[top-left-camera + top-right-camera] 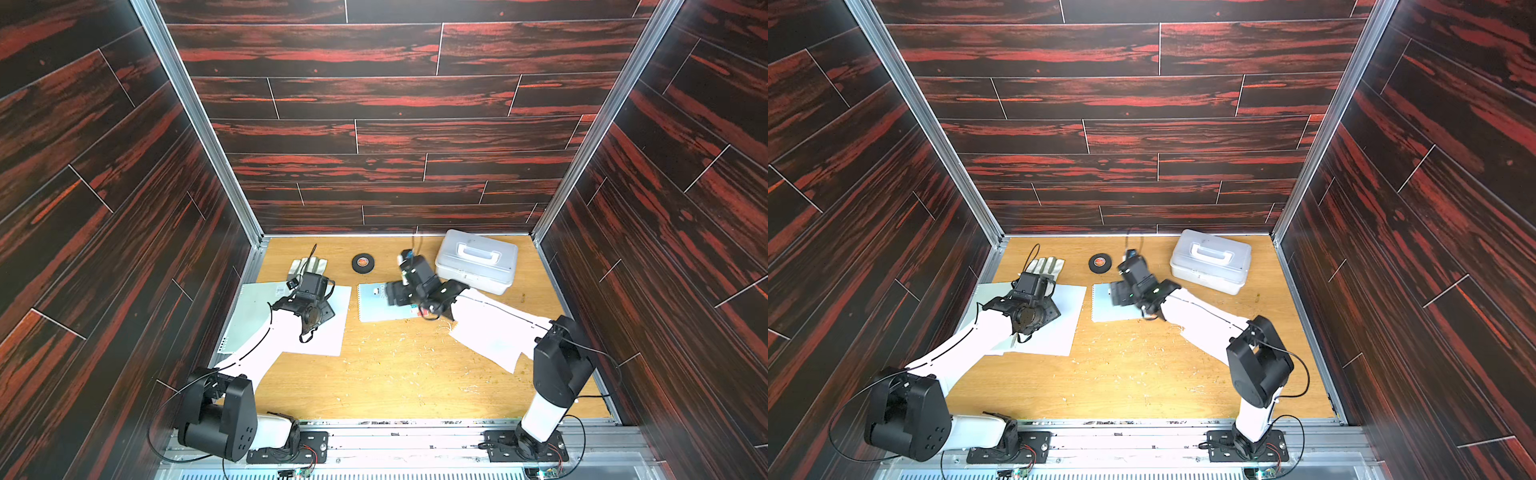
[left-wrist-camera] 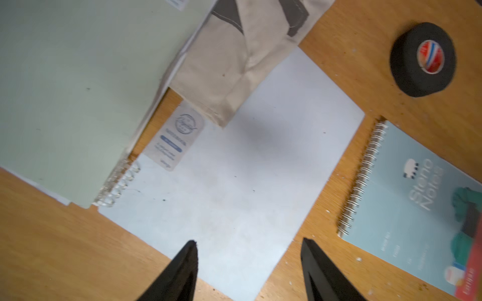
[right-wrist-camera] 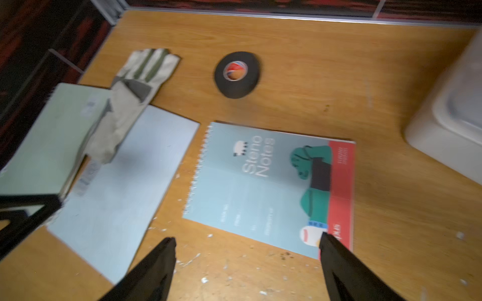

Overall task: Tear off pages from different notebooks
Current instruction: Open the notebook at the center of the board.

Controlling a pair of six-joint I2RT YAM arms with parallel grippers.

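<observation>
Noted near the middle of the tabletop: small spiral-bound notebook (image 3: 260, 187), pale blue cover, teal shapes, coral band, lying closed, flat and unrestrained. Right gripper (image 3: 246, 237) above its coral-band end, jaws wide apart, holding nothing. Left gripper (image 2: 249, 241) likewise parted and empty, over large white-covered pad (image 2: 234, 182) near the left edge.

Risk: pulling a leaf with nothing bracing the coil, likely dragging the whole notebook. Further risk: cream fabric glove (image 2: 234, 65) draped across the white pad and grey-green pad (image 2: 78, 91), liable to snag. Loose torn white pages (image 1: 490, 345) beneath the right arm by the right edge, easily swept off.
</observation>
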